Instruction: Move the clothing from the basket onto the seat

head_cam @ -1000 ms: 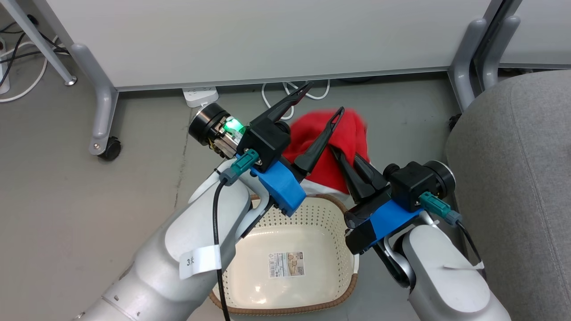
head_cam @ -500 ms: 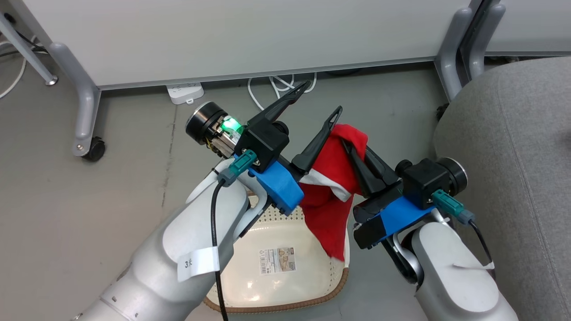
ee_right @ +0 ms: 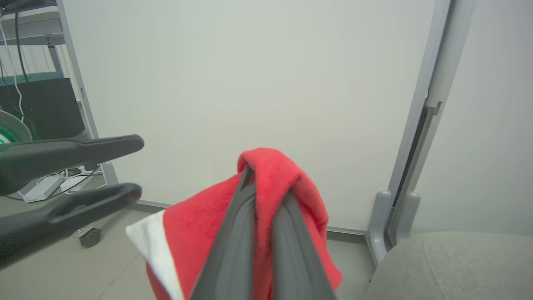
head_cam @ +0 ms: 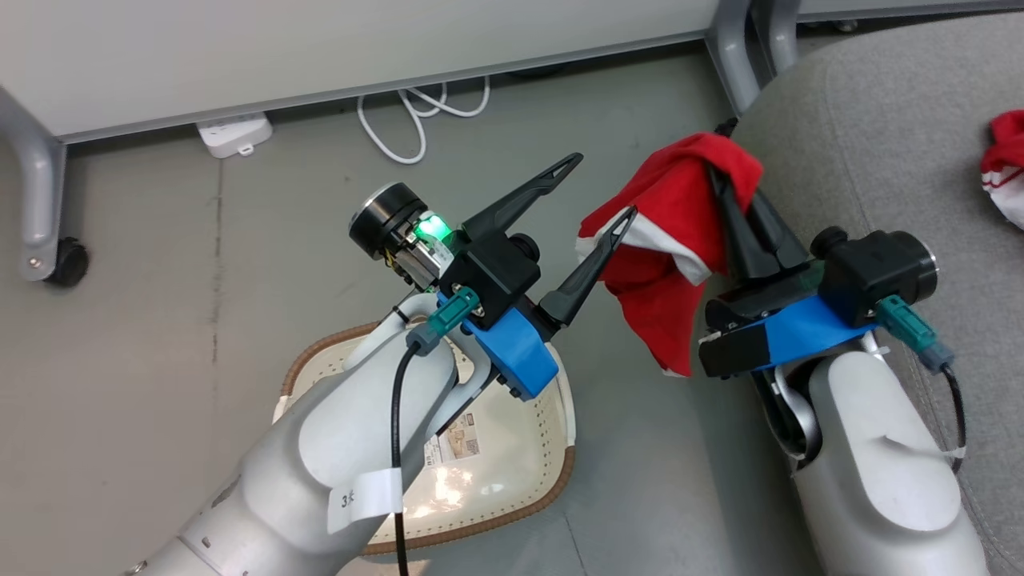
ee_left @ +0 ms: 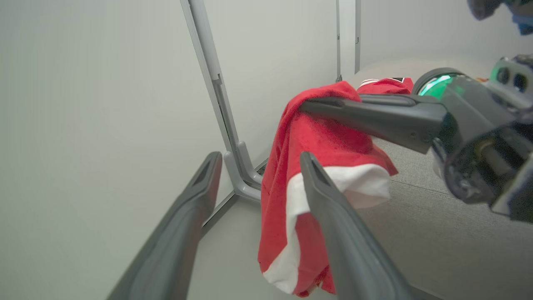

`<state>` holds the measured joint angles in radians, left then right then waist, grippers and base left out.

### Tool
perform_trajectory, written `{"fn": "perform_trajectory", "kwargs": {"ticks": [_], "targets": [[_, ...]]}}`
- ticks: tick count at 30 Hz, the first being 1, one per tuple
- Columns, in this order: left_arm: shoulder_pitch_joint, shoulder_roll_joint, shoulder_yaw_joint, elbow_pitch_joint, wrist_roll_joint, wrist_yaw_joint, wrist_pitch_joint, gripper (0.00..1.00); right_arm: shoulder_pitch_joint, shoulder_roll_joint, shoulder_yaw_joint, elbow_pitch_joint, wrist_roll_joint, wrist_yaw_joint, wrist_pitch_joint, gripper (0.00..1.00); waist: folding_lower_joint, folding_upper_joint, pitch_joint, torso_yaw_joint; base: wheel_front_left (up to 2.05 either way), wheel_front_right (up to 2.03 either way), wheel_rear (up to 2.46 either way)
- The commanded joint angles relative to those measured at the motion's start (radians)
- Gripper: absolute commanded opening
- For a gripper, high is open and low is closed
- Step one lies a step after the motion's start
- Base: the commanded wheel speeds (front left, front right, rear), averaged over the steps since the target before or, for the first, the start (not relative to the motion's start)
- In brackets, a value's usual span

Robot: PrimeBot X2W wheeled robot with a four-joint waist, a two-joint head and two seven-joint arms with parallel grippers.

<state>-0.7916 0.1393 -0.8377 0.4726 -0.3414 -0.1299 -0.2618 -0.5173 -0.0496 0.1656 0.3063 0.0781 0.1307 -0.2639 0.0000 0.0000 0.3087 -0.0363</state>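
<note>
Just left of the seat point(head_cam: 880, 144), our right gripper point(head_cam: 720, 180) is clamped on the red garment point(head_cam: 664, 240), hanging w/ long axis down, so we must go right; left gripper point(head_cam: 604, 186) open & empty.

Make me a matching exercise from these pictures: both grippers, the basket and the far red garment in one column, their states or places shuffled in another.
Column one:
1 left gripper
2 right gripper
3 basket
4 far red garment

Column two:
A lying on the seat
B open, empty
C on the floor
D shut on the near red garment

Pairs: 1-B, 2-D, 3-C, 4-A
</note>
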Motion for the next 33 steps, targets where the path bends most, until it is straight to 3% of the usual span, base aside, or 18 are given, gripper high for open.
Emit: {"fn": "perform_trajectory", "kwargs": {"ticks": [1,16,33], "targets": [[-0.009,0.006,-0.003,-0.005,0.005,-0.001,-0.005,1.00,-0.017,-0.002,-0.009,-0.011,-0.012,0.000,-0.001,0.00,0.0000,0.0000,0.027,-0.035,0.00,0.00,0.00],[-0.016,0.026,-0.100,-0.033,-0.006,-0.001,-0.005,1.00,0.066,-0.014,-0.202,-0.147,-0.043,0.000,-0.001,0.00,0.0000,0.0000,0.092,-0.193,0.00,0.00,0.00],[-0.022,0.034,-0.146,-0.043,-0.016,-0.001,-0.005,1.00,0.150,-0.003,-0.276,-0.196,-0.040,0.000,-0.001,0.00,0.0000,0.0000,0.120,-0.238,0.00,0.00,0.00]]}}
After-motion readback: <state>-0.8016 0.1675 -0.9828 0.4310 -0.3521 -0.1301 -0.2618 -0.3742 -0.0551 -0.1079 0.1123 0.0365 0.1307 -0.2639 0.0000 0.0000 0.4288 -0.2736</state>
